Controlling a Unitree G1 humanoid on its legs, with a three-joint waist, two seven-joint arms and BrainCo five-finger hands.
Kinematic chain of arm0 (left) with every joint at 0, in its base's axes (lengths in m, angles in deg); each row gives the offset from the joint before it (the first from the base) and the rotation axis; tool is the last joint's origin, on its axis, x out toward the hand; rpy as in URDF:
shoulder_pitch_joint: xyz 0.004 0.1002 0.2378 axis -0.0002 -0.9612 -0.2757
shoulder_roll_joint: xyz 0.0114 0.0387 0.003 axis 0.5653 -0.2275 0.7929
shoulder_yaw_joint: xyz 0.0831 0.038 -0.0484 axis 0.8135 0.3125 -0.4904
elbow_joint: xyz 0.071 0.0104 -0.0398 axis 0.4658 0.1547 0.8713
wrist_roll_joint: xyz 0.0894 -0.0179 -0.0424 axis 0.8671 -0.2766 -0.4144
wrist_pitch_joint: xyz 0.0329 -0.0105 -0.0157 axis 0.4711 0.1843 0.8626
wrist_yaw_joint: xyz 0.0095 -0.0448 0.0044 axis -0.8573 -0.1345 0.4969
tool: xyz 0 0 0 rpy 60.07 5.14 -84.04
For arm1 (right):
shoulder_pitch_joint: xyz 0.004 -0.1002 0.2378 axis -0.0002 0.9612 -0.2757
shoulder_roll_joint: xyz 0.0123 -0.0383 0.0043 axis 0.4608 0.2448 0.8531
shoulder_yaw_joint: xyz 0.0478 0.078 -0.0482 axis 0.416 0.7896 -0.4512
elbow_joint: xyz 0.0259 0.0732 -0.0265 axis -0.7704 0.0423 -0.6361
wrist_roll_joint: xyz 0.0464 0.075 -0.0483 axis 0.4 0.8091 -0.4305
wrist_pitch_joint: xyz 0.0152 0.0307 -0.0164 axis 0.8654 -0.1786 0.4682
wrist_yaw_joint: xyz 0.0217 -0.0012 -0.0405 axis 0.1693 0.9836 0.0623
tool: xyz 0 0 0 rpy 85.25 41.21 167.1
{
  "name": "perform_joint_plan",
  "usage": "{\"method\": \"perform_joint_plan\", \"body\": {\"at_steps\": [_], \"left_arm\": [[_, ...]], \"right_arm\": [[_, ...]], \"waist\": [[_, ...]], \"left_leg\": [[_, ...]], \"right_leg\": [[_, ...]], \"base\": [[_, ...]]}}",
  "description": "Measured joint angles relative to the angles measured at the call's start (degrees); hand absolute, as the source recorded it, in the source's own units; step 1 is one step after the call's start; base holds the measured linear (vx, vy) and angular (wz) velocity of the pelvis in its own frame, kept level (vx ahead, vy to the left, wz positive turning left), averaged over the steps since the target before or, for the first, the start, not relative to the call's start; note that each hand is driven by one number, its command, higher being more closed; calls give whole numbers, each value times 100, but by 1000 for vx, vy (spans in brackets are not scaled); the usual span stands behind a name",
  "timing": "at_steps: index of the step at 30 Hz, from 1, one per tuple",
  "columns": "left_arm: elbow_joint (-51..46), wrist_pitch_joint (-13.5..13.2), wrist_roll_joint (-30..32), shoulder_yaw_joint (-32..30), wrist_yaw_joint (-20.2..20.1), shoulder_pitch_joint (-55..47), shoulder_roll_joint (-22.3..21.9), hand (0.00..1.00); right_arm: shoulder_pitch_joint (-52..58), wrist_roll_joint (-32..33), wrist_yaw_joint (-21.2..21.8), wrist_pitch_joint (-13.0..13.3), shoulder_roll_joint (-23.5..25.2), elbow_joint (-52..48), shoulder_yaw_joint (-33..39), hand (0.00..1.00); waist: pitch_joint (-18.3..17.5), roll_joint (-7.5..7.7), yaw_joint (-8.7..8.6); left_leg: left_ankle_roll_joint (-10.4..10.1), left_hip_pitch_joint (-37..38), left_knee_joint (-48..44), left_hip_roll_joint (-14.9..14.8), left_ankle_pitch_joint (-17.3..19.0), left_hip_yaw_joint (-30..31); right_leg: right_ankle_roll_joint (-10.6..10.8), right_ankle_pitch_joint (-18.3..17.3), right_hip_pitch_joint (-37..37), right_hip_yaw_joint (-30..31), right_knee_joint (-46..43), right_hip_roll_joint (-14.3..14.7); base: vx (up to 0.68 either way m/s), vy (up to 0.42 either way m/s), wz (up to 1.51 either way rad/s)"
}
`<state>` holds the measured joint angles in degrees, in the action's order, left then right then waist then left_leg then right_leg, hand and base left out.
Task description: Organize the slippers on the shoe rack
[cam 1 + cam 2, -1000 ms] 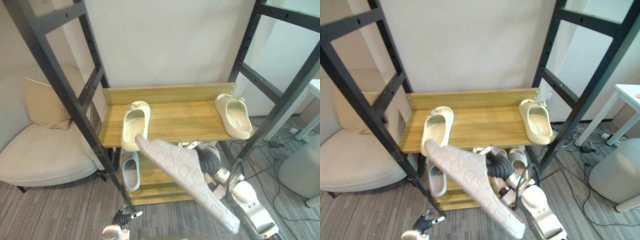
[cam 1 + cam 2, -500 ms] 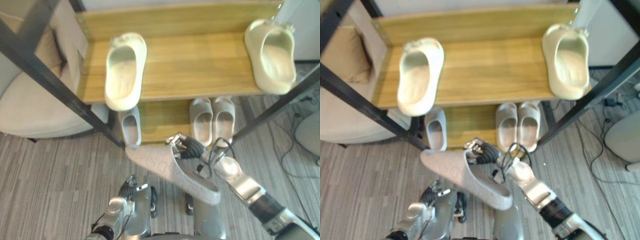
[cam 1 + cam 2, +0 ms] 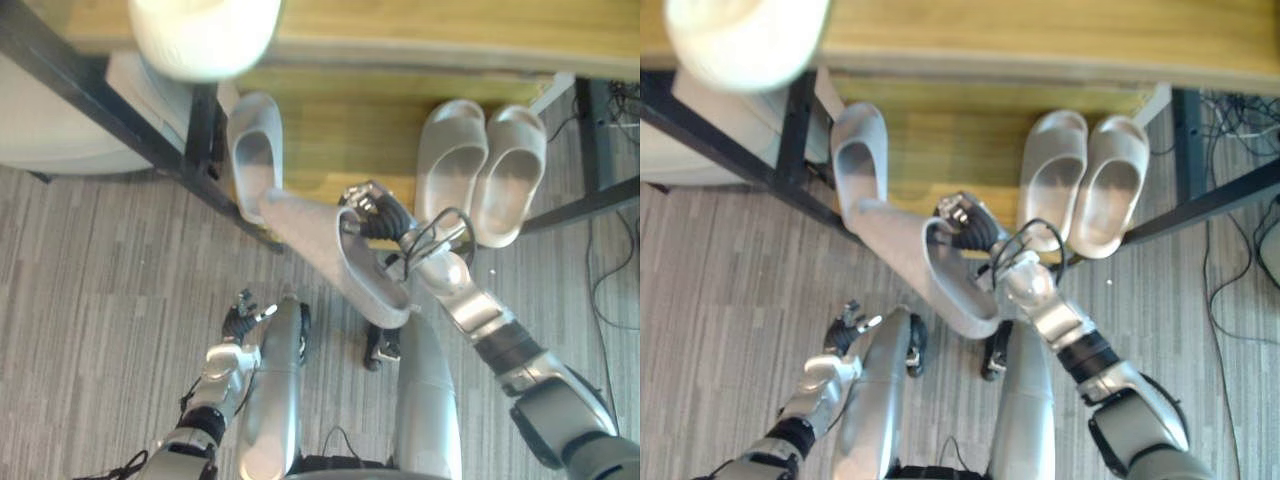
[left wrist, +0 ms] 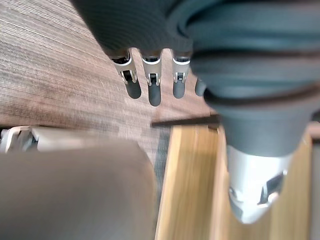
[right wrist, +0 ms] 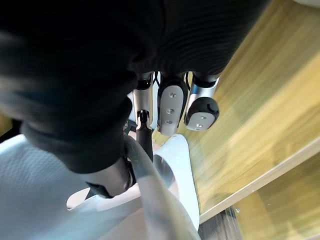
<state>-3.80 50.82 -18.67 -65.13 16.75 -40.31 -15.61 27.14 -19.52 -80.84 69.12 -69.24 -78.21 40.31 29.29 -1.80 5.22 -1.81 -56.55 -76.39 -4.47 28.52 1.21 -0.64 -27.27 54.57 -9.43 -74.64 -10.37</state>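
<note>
- Where the left hand (image 3: 243, 318) is seen low over the floor (image 3: 100, 260), its fingers are held loosely apart — nothing is gripped.
- A grey slipper (image 3: 330, 250) is clamped by the right hand (image 3: 372, 213) — one end near a single slipper (image 3: 255, 150) on the lower shelf (image 3: 340, 130).
- A grey pair (image 3: 480, 170) is set farther right.

Silver-grey arms (image 3: 468, 302), dark ribbed wrist covers; left robot hand (image 3: 241, 319), right robot hand (image 3: 368, 206): silver, dark-tipped fingers (image 4: 154, 91).

Bright, even indoor light, soft diffuse shadows
</note>
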Motion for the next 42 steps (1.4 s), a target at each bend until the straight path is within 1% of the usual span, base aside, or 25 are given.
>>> {"method": "perform_joint_plan", "body": {"at_steps": [1,2,4,5,9,10,12,13,14,17,18,20,24,31,32,36,37,38,40,42], "left_arm": [[-25,92,3,-95,39,-22,-11,0],[-28,207,7,-173,59,-86,-59,0],[-45,248,4,-308,99,-160,-140,0],[-95,299,6,-388,151,-213,-202,0],[-339,314,14,-557,188,-290,-358,0],[-365,314,17,-586,189,-299,-376,0],[-406,315,10,-686,191,-311,-442,0],[-409,315,10,-688,192,-313,-444,0],[-423,319,9,-689,207,-312,-458,0],[-480,350,14,-687,274,-317,-489,0],[-482,352,15,-685,278,-317,-489,0],[-486,364,15,-687,289,-318,-491,0],[-496,414,16,-690,301,-319,-492,0],[-523,414,13,-682,333,-313,-507,0],[-523,414,13,-682,341,-313,-508,0],[-518,413,0,-680,437,-324,-577,0],[-520,407,-9,-681,454,-324,-613,0],[-523,401,-11,-678,524,-326,-650,0],[-523,400,-27,-678,535,-328,-669,0],[-523,401,-115,-676,535,-334,-674,0]], "right_arm": [[-18,-103,-143,-9,115,-66,162,100],[-34,-245,-312,-79,212,-165,318,100],[-55,-340,-460,-148,340,-252,475,100],[-109,-451,-598,-175,466,-278,662,100],[-227,-775,-1113,-349,773,-514,1150,100],[-232,-781,-1177,-357,805,-526,1202,100],[-233,-937,-1482,-456,970,-676,1496,100],[-234,-963,-1525,-462,1002,-680,1550,100],[-241,-994,-1666,-515,1031,-679,1666,100],[-289,-1081,-1954,-658,1151,-678,1987,100],[-309,-1122,-1993,-684,1184,-678,2036,100],[-437,-1218,-2131,-820,1196,-673,2121,100],[-706,-1425,-2274,-1040,1196,-637,2307,100],[-1390,-1445,-2323,-1476,1206,341,2427,100],[-1409,-1446,-2323,-1487,1205,363,2427,100],[-1606,-1441,-2314,-1537,1215,913,2420,100],[-1623,-1438,-2304,-1542,1218,1017,2416,0],[-1681,-1437,-2292,-1544,1227,1180,2393,0],[-1827,-1435,-2278,-1559,1288,1388,2375,0],[-2032,-1434,-2274,-1569,1448,1594,2373,0]], "waist": [[70,35,43],[116,41,112],[124,46,149],[128,53,195],[129,55,310],[129,55,319],[129,55,355],[129,55,359],[129,55,382],[128,56,410],[128,56,410],[125,56,415],[101,60,435],[48,64,472],[42,63,474],[-287,61,535],[-379,60,569],[-484,62,606],[-554,73,630],[-576,79,637]], "left_leg": [[-15,-210,-159,0,24,26],[-38,-432,-339,2,44,87],[-46,-614,-488,7,58,115],[-76,-754,-633,17,77,124],[-146,-986,-869,29,114,156],[-151,-1001,-880,29,116,170],[-173,-1095,-888,28,106,246],[-180,-1104,-888,29,103,260],[-231,-1123,-888,33,76,284],[-248,-1145,-906,83,69,284],[-250,-1145,-906,88,68,287],[-260,-1154,-905,86,66,303],[-282,-1250,-905,77,52,303],[-318,-1251,-950,76,33,339],[-318,-1251,-954,76,33,341],[-332,-1300,-973,85,26,387],[-337,-1310,-969,89,24,403],[-343,-1318,-955,97,20,418],[-361,-1320,-926,105,9,424],[-385,-1326,-871,102,-20,428]], "right_leg": [[-15,-50,188,-18,-181,-54],[-36,-105,367,-64,-358,-86],[-73,-152,506,-112,-512,-118],[-99,-225,633,-117,-689,-174],[-150,-359,881,-115,-1000,-232],[-151,-368,891,-124,-1014,-232],[-163,-379,943,-194,-1024,-233],[-173,-385,943,-210,-1024,-234],[-193,-395,945,-240,-1032,-244],[-201,-453,965,-241,-1119,-303],[-201,-470,966,-241,-1126,-306],[-201,-472,974,-253,-1129,-303],[-204,-471,1083,-252,-1135,-295],[-241,-458,1083,-266,-1196,-277],[-242,-458,1081,-267,-1200,-277],[-294,-498,1088,-316,-1209,-289],[-299,-500,1088,-333,-1206,-292],[-303,-503,1088,-353,-1203,-304],[-315,-509,1088,-369,-1199,-321],[-322,-513,1086,-403,-1178,-353]], "base": [[-78,-22,12],[-93,-31,16],[-36,-28,14],[-27,-44,13],[-31,-49,7],[-39,-67,4],[-27,-56,5],[-18,-52,7],[-10,-40,7],[-4,-46,11],[-3,-44,8],[-9,-44,2],[-9,-18,-1],[-7,-29,0],[0,0,0],[-4,-7,1],[-12,-31,6],[-12,-42,6],[-14,-47,7],[-14,-50,10]]}}
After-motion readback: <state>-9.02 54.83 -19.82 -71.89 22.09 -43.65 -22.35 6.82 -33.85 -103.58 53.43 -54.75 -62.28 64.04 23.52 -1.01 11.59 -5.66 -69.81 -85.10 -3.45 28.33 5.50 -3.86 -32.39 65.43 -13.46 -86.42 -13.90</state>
